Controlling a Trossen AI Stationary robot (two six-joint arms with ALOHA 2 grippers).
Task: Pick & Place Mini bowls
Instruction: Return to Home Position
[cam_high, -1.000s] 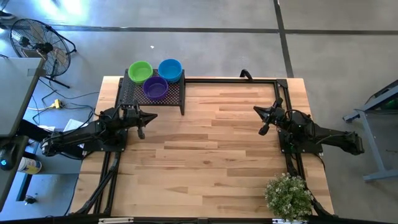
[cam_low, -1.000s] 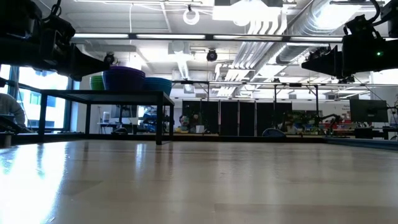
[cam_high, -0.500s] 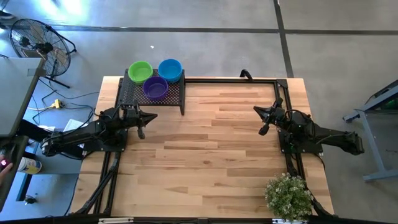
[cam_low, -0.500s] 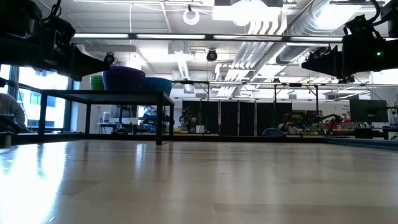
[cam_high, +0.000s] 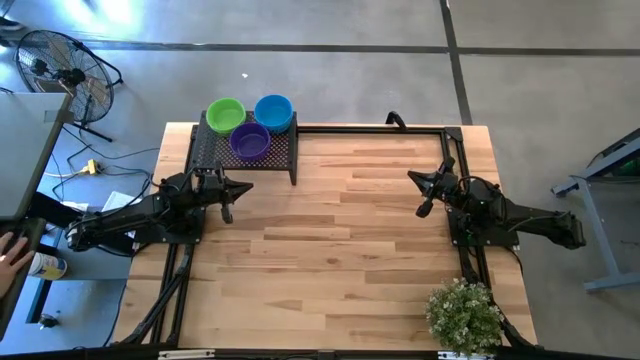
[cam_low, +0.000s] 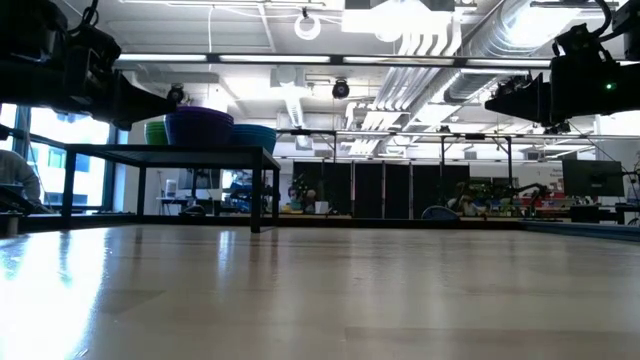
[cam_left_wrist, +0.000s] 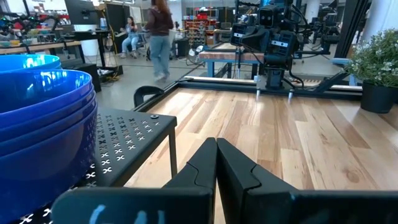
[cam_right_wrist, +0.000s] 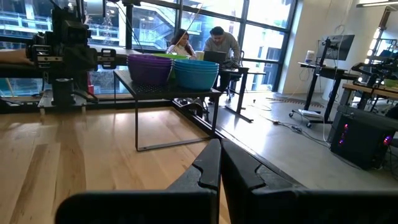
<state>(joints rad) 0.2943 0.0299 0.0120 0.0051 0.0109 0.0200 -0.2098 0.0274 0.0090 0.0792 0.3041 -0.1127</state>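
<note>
On top of the black mesh rack (cam_high: 213, 155), all the mini bowls in view sit nested in three stacks. The lime-green stack (cam_high: 226, 113) is at the rack's back left and the blue stack (cam_high: 273, 111) at its back right. The purple stack (cam_high: 249, 142) stands in front of them, touching or nearly touching both. The rack itself stands at the far-left corner of the wooden table (cam_high: 350, 260).

Just in front of the rack's front edge, the left gripper (cam_left_wrist: 216, 155) hangs above the table. Its two dark fingers are pressed together and hold nothing, and the purple bowls are close beside it. Well away from the rack, across the table's width, the right gripper (cam_right_wrist: 220, 152) faces back toward it. Its fingers also meet and hold nothing. Its wrist view shows the purple and blue stacks on the rack from the side.

Farthest from the rack, at the diagonally opposite corner, a potted plant (cam_high: 464, 312) stands on the table. Off the table on the rack's side, a person's hand (cam_high: 10, 250) shows at the edge of the high view.
</note>
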